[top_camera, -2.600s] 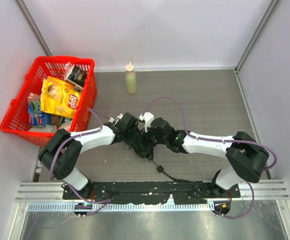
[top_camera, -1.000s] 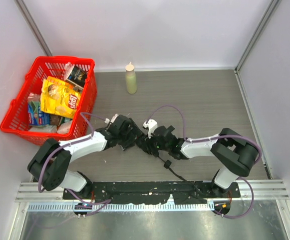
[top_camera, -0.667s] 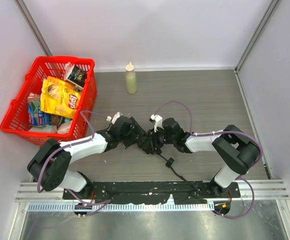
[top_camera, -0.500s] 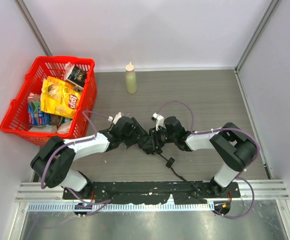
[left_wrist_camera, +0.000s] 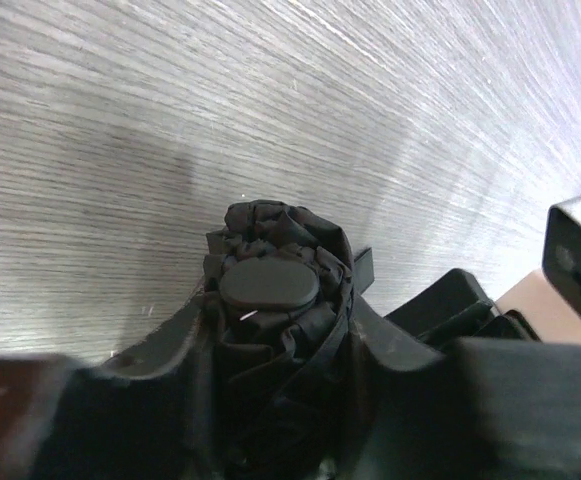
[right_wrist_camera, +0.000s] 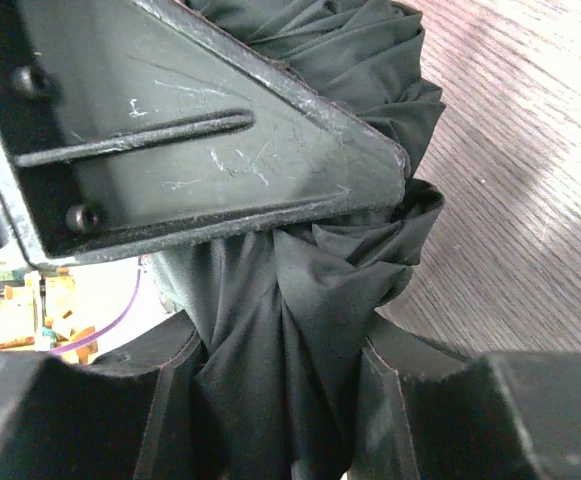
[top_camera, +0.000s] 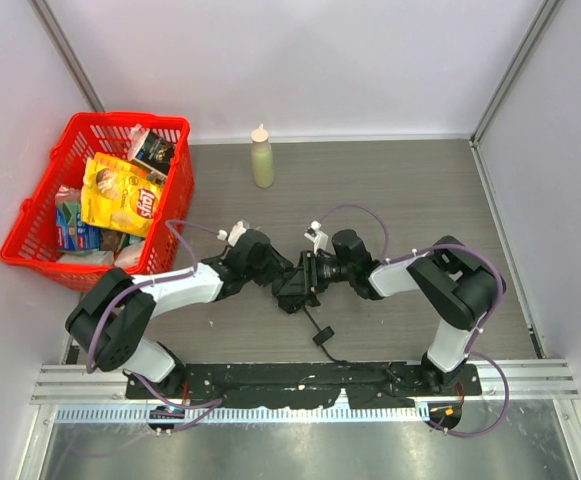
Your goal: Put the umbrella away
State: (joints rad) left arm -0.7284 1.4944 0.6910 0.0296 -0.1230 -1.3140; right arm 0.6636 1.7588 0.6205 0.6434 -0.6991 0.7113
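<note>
The umbrella is a bunched black fabric bundle on the wooden table between the two arms. Its thin shaft runs toward the near edge and ends in a small black handle. My left gripper comes in from the left and is shut on the fabric. In the left wrist view the umbrella's round end cap sticks out ahead of the left gripper. My right gripper comes in from the right, shut on the folds in the right gripper. A left finger lies close above.
A red basket holding snack packets stands at the far left. A pale squeeze bottle stands upright near the back wall. White walls enclose the table, and a black rail with the arm bases runs along the near edge.
The left gripper's jaws have closed onto the umbrella. The right arm has come down a little. The handle has slid left and nearer to the front edge.
</note>
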